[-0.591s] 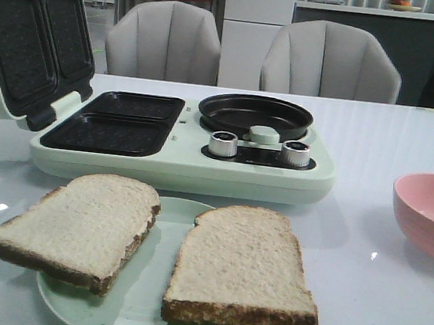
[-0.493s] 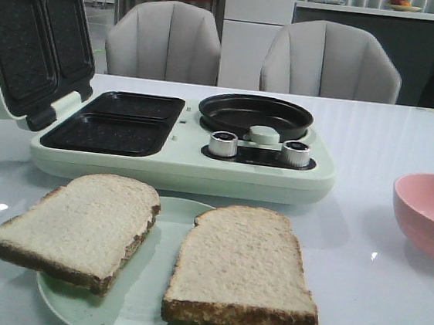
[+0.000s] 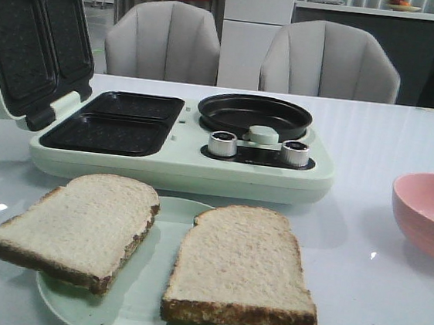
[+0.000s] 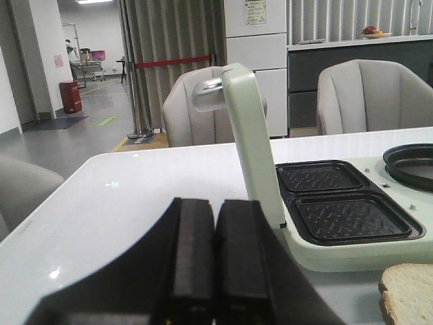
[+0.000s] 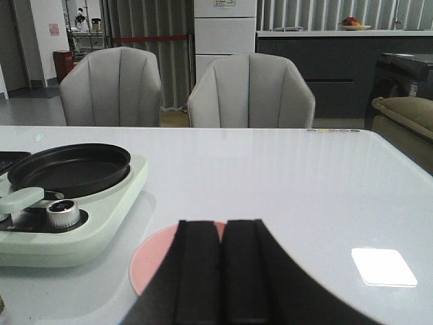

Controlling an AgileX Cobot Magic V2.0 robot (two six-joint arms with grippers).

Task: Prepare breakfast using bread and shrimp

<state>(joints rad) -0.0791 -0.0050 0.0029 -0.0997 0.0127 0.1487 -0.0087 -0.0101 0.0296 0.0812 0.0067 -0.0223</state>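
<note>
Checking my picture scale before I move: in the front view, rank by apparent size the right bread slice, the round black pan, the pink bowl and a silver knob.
1. Right bread slice, though nearest the camera.
2. Round black pan.
3. Pink bowl, cut off by the frame edge, so its rank is unsure.
4. Silver knob, clearly smallest.

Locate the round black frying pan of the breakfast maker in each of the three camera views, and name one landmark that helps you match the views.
Front view: the round black pan sits centre, behind the two silver knobs.
Left wrist view: only its edge shows at the far right.
Right wrist view: at left, above one knob.
Shared landmark: the two grey chairs behind the table.
</note>
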